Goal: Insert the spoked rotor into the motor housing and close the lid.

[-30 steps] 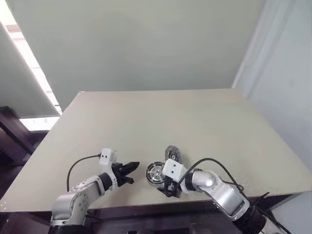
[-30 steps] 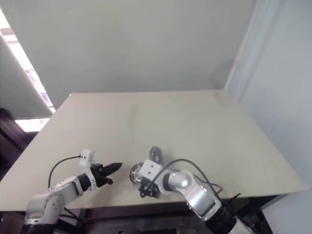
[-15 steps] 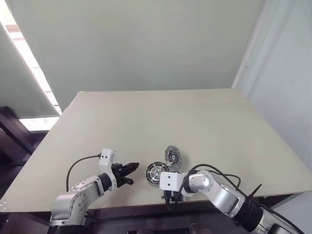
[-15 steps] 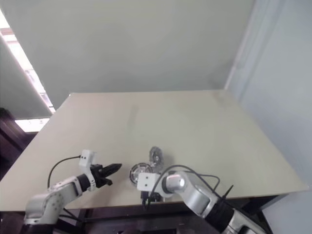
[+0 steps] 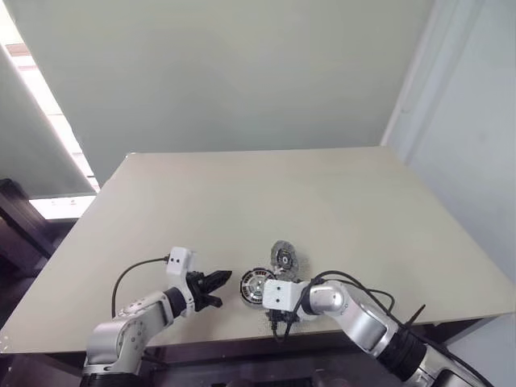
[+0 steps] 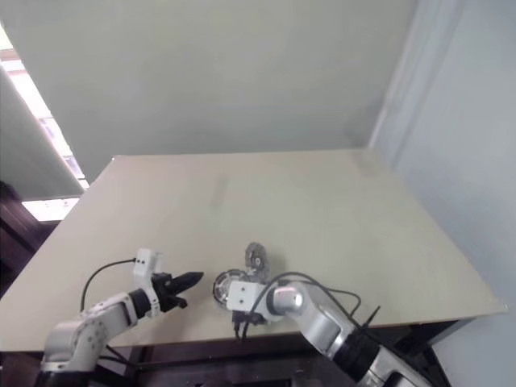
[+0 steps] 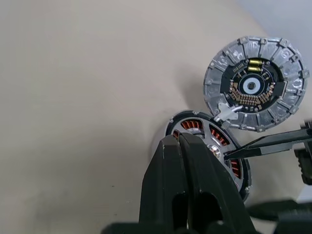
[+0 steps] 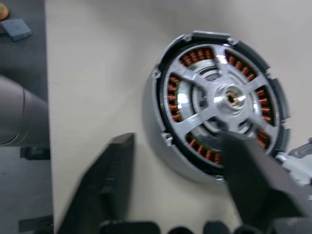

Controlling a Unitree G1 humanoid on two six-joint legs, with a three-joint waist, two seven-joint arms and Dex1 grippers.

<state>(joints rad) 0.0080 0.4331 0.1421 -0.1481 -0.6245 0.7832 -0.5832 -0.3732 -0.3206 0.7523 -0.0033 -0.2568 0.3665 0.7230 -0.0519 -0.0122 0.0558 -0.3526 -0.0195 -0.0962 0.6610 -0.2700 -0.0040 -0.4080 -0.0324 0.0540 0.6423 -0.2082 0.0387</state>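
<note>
Beige tabletop (image 5: 322,201), rotor seated, lid off.
I see the spoked rotor (image 8: 222,102) inside the motor housing (image 8: 161,146); right claw (image 8: 180,185) spread astride it, left claw (image 7: 179,146) pressed together; lid (image 7: 256,84) lies just beside, unplaced.

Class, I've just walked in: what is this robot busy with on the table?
The robot is assembling a small motor. The spoked rotor already sits inside the motor housing near the table's front edge. The right gripper straddles the housing's rim, fingers apart. The lid lies beside the housing, not yet on. The left gripper is shut and holds nothing.
</note>
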